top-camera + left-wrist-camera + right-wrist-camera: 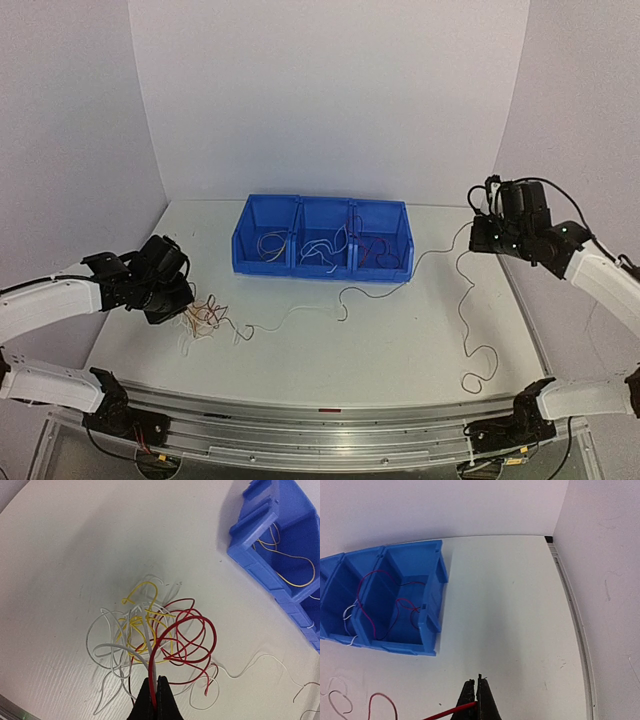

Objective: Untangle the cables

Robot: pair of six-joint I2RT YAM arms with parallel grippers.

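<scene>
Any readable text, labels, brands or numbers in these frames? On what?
No readable text in any view.
Bin: plain blue, no label.
Left gripper, right gripper: plain black, no marking.
Cables: no print visible.
Table, wall: blank.

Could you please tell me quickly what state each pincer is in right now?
Left pincer: closed on strands of the tangled thin red, white and yellow wires.
Right pincer: closed on a thin red wire.
</scene>
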